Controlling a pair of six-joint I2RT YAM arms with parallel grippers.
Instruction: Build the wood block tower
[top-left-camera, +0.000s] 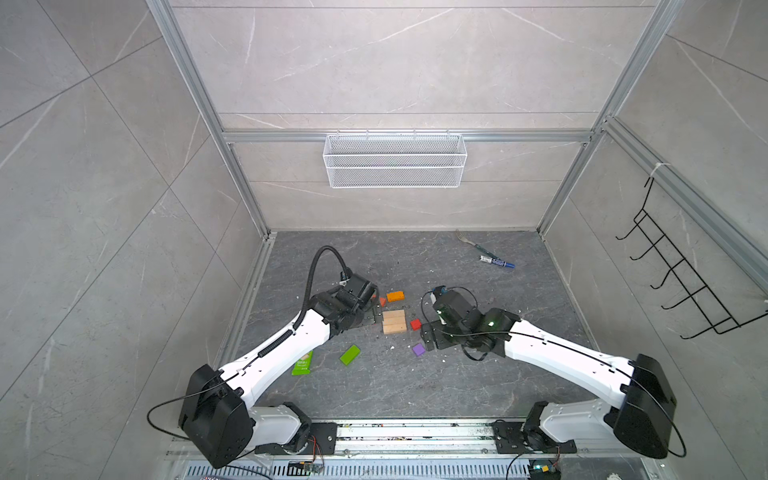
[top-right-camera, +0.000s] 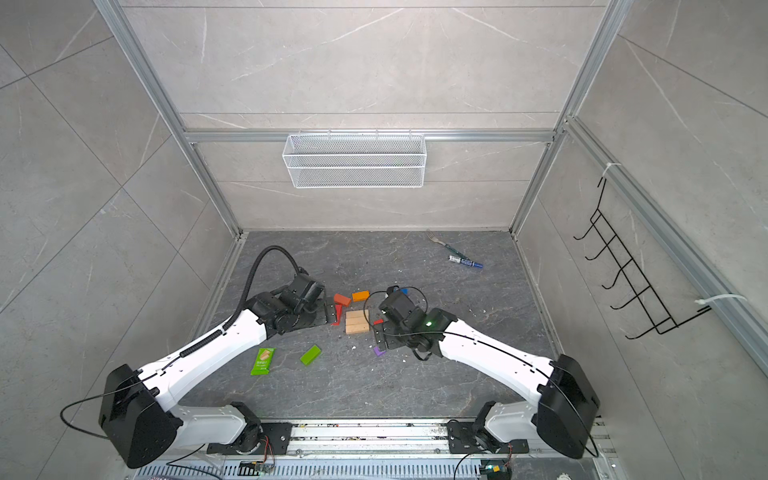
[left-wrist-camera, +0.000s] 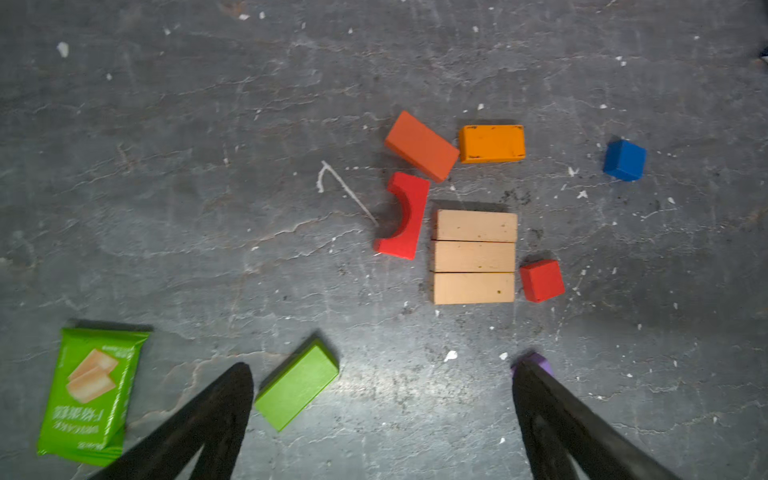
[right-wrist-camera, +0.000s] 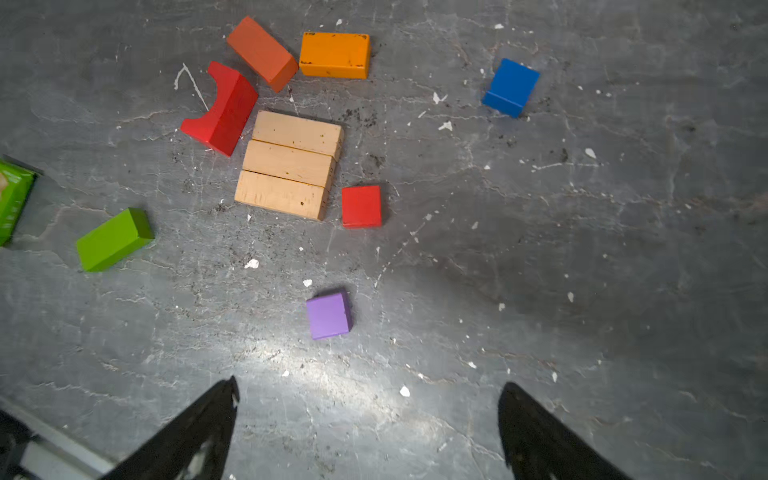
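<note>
Three tan bars (top-left-camera: 394, 321) (right-wrist-camera: 291, 164) lie side by side, flat on the floor. Round them lie a red arch (left-wrist-camera: 405, 216), a red-orange bar (left-wrist-camera: 421, 145), an orange bar (left-wrist-camera: 492, 144), a red cube (right-wrist-camera: 361, 206) and a blue cube (right-wrist-camera: 510, 87). A green bar (top-left-camera: 350, 354) and a purple cube (right-wrist-camera: 329, 316) lie nearer the arms. No tower shows: no block rests on another. My left gripper (left-wrist-camera: 382, 368) hangs open above the floor, the green bar just inside one finger. My right gripper (right-wrist-camera: 370, 384) is open and empty, short of the purple cube.
A green snack wrapper (top-left-camera: 302, 365) lies by the left arm. A blue marker (top-left-camera: 496, 262) and a fork (top-left-camera: 467, 241) lie at the back right. A white wire basket (top-left-camera: 395, 160) hangs on the back wall, a black hook rack (top-left-camera: 681, 274) on the right wall.
</note>
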